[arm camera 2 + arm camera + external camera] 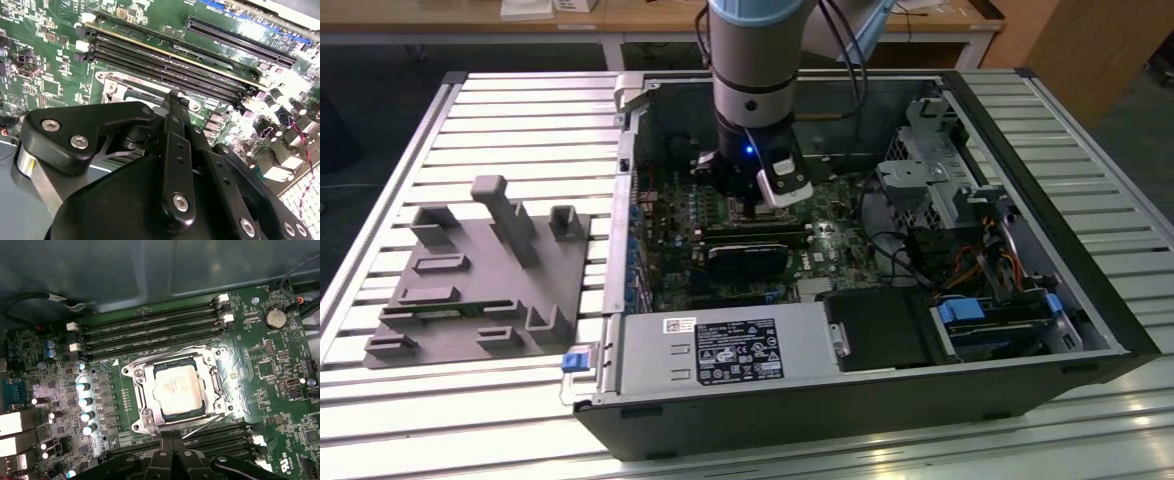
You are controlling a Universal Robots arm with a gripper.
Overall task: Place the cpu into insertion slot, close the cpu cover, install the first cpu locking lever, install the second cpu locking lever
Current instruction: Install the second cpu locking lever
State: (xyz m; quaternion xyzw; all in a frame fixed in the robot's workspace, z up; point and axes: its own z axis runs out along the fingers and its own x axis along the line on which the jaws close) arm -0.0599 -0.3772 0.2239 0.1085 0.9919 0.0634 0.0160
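Cpu [178,389] seated under cpu cover [145,392]; tool [172,447] fingers together, tips cut off, gripping nothing.

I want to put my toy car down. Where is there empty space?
The slatted table is bare behind the grey fixture and along the front edge. Inside the computer case it is crowded: the gripper hangs over the cpu, beside the memory slots.

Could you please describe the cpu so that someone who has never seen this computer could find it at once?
In the first wrist view, start from the green motherboard and find the square silvery cpu cover between the two banks of long black memory slots. The cpu sits in its middle. Unlike those long dark slots, it is a small flat square with a pale metal top.
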